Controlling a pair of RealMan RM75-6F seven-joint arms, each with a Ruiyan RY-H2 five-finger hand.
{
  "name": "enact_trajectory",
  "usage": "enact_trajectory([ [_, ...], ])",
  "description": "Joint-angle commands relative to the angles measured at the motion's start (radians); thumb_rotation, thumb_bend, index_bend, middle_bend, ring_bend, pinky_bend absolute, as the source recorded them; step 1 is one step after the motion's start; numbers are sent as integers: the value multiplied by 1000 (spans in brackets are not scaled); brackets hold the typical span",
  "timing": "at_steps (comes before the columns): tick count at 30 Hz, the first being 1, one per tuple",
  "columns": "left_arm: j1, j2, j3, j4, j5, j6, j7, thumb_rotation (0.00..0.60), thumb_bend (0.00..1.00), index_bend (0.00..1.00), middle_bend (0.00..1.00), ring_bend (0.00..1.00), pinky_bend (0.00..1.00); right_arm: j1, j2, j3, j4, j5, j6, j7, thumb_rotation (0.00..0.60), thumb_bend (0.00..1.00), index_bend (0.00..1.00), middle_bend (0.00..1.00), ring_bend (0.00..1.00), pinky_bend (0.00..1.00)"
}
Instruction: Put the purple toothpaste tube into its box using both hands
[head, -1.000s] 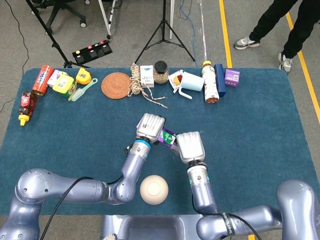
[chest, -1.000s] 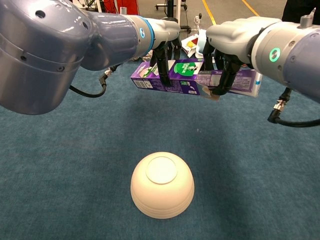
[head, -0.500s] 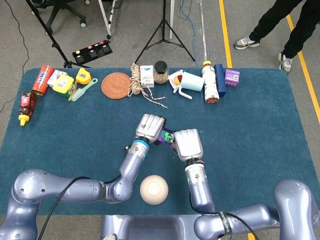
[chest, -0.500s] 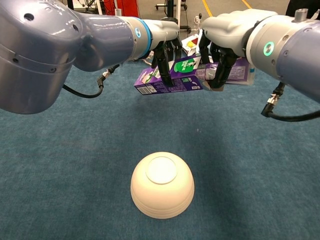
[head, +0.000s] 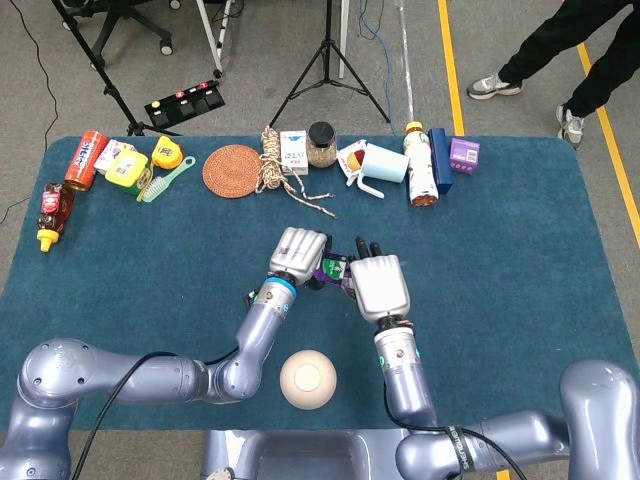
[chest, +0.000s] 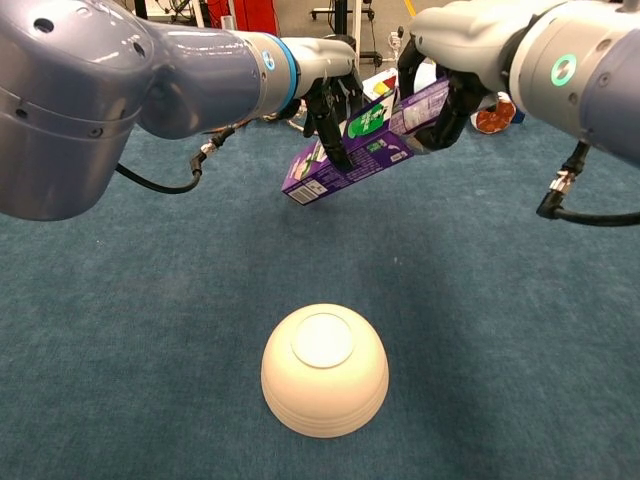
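Note:
The purple toothpaste box (chest: 340, 165) hangs tilted above the blue table, its lower end pointing left and down. My left hand (chest: 332, 88) grips the box from above around its middle. The purple toothpaste tube (chest: 424, 104) lies in line with the box at its raised right end, gripped by my right hand (chest: 455, 75). How far the tube reaches inside I cannot tell. In the head view my left hand (head: 298, 254) and right hand (head: 379, 286) sit close together, with only a sliver of the box (head: 331, 270) showing between them.
An upturned white bowl (head: 307, 379) (chest: 324, 367) sits on the cloth just in front of the hands. Along the far edge stand a woven coaster (head: 232, 171), rope, a jar, a mug (head: 381, 165), a bottle (head: 421, 168) and small boxes. Cans and bottles lie at the far left.
My right hand lifted slightly. The box tipped from nearly level to steeply tilted, left end down, and the tube swung into line with its raised end.

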Motion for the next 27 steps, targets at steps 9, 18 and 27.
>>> enact_trajectory([
  [9, 10, 15, -4, -2, 14, -12, -39, 600, 253, 618, 568, 592, 820, -17, 99, 65, -130, 38, 61, -26, 600, 395, 138, 105, 159, 515],
  [18, 9, 22, -11, -10, 29, -18, -70, 600, 253, 618, 568, 592, 820, -44, 209, 91, -231, 63, 71, -9, 600, 393, 124, 94, 147, 511],
  [27, 39, 29, -19, -14, 121, -40, -174, 600, 253, 618, 569, 592, 820, -69, 272, 63, -152, 12, 87, 19, 600, 392, 124, 101, 153, 514],
])
